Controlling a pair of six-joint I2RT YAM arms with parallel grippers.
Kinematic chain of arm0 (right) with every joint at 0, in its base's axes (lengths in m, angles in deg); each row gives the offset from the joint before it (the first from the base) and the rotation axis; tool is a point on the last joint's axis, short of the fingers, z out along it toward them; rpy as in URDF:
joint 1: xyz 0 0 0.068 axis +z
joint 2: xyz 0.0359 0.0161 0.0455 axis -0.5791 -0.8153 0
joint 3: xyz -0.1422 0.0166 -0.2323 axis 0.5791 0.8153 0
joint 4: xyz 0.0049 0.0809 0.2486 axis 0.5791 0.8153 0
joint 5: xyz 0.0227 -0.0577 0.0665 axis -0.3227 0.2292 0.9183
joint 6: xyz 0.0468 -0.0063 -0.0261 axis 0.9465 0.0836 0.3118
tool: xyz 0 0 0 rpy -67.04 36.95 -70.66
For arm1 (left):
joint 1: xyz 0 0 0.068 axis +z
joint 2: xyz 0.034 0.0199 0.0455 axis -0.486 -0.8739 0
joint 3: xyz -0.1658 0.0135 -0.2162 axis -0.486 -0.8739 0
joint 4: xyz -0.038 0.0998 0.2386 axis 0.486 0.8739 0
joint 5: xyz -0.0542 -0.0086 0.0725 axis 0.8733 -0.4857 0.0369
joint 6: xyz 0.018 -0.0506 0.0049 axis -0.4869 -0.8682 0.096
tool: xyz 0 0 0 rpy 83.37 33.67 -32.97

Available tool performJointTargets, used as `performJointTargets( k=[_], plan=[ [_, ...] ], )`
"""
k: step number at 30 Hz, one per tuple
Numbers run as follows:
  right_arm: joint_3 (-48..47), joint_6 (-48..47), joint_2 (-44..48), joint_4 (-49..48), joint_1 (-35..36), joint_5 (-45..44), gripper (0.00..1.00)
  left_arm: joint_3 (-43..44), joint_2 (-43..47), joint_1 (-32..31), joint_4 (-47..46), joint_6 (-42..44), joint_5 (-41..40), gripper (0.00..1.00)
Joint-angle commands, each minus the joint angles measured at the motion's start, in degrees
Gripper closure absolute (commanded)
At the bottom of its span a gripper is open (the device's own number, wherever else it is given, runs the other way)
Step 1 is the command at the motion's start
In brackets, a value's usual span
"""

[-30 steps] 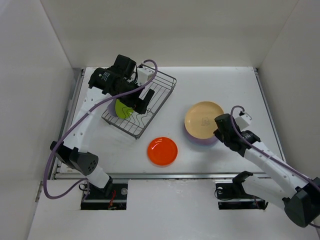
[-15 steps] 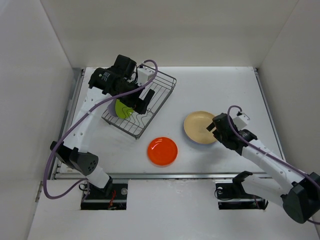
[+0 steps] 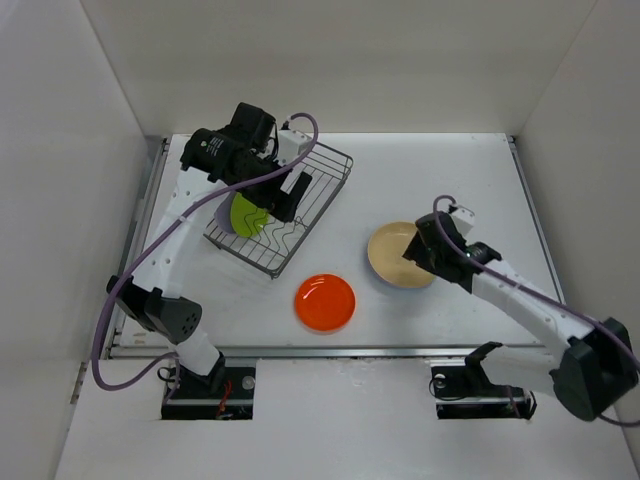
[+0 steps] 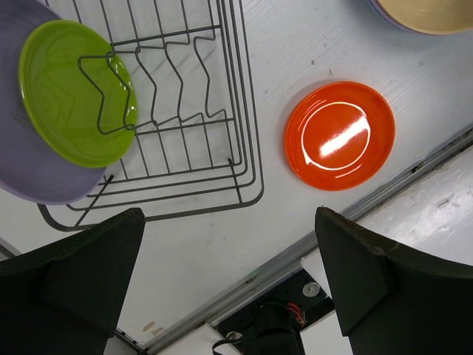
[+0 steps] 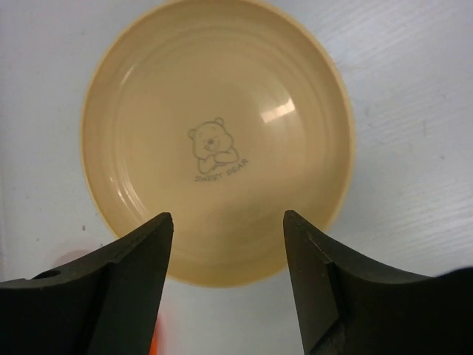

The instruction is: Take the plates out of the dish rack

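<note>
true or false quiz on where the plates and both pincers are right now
1. The lime green plate sits in the dish rack. True.
2. The red-orange plate is inside the rack too. False: it lies flat on the table, outside the rack.
3. The right pincer is shut on the tan plate. False: it is open, fingers apart over the plate's near edge.
4. The tan plate has a bear drawing in its middle. True.
5. The left pincer is open and holds nothing. True.
</note>
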Motion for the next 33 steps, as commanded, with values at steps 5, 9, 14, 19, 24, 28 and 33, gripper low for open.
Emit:
performJointTargets(
  k=[5,9,14,19,24,28,33],
  plan=[
    [-17.3,-9.3,-22.9,-2.2,0.4,2.9,0.38,0.3,0.5,1.5,0.6,0.2,-1.0,0.00],
    [-18.6,-8.8,-26.9,-2.8,1.5,3.5,0.38,-3.1,1.1,3.5,-0.8,0.2,-6.6,0.00],
    [-16.2,-7.5,-27.5,-4.9,1.5,3.5,0.38,-7.7,0.0,3.5,-2.7,2.8,-12.8,0.15],
    [-15.7,-7.5,-26.3,-5.4,1.5,3.5,0.38,-10.5,-4.1,3.5,-4.8,2.9,-17.2,0.26],
    [-15.7,-7.5,-22.0,-4.4,3.2,2.3,0.38,-11.7,-7.6,3.5,-10.0,2.3,-25.3,0.29],
    [-14.4,-6.2,-17.5,-2.9,5.3,-0.2,0.38,-11.1,-10.6,3.5,-13.7,0.9,-31.4,0.31],
    [-13.0,-5.0,-13.4,-1.7,6.5,-1.5,0.38,-11.1,-13.0,4.1,-16.4,1.5,-35.2,0.31]
  ],
)
